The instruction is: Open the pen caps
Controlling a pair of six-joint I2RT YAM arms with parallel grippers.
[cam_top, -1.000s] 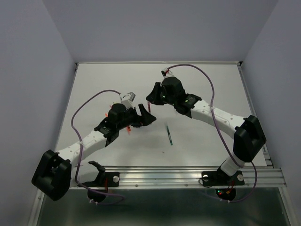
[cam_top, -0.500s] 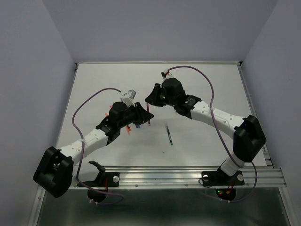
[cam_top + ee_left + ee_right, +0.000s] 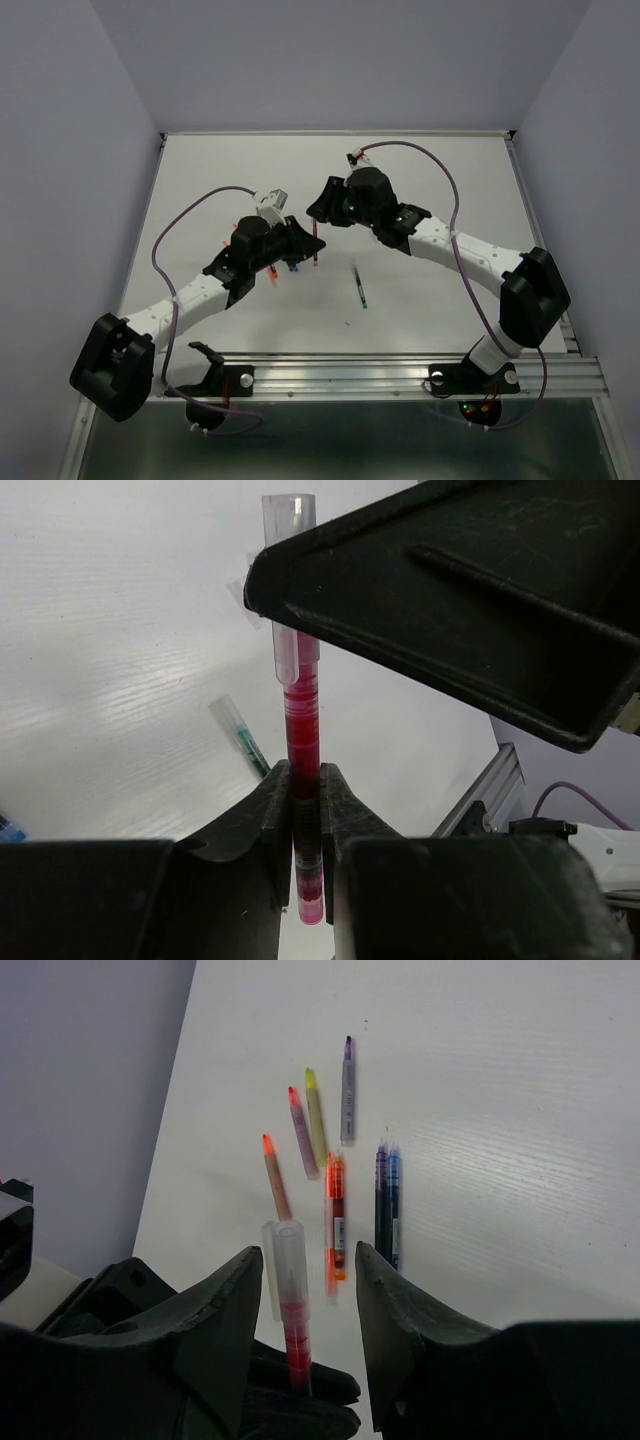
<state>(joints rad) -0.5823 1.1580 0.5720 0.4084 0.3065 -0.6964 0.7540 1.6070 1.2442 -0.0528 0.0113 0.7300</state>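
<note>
Mid-air, left tool [image 3: 305, 780] tight on red pen [image 3: 303, 720]; right tool [image 3: 307, 1255] wide around cap [image 3: 284, 1265]

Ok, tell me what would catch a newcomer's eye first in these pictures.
First, the red pen standing upright, clamped low between the fingers of the left gripper, with its clear cap sitting between the open fingers of the right gripper. Next, the loose pens scattered on the white table beyond, several showing bare coloured tips.

The pen cap [image 3: 288, 510] is partly hidden behind the right tool's finger [image 3: 450, 610].
</note>
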